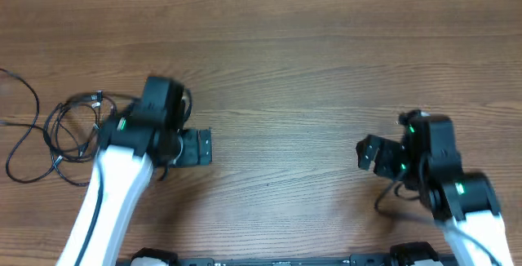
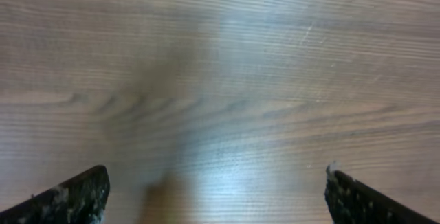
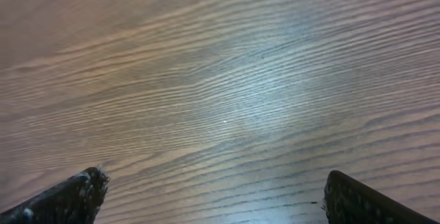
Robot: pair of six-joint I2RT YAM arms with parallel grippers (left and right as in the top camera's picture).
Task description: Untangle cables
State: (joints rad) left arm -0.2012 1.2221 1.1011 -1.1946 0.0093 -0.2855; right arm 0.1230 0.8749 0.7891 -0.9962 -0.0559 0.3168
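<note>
The thin black looped cables with small silvery plug ends (image 1: 65, 127) lie in a loose tangle on the brown wood-grain bench (image 1: 285, 46), to the left of the left claw (image 1: 196, 146) and partly hidden by its arm. They are well apart from the right claw (image 1: 369, 153). Both claws stand wide open and grip nothing, with only bare wood between the fingers of each.

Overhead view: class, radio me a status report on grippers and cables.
Left gripper open, empty, over brown wooden table. Right gripper open, empty. Thin black looped cables heaped at far left, untouched, partly under left arm.
</note>
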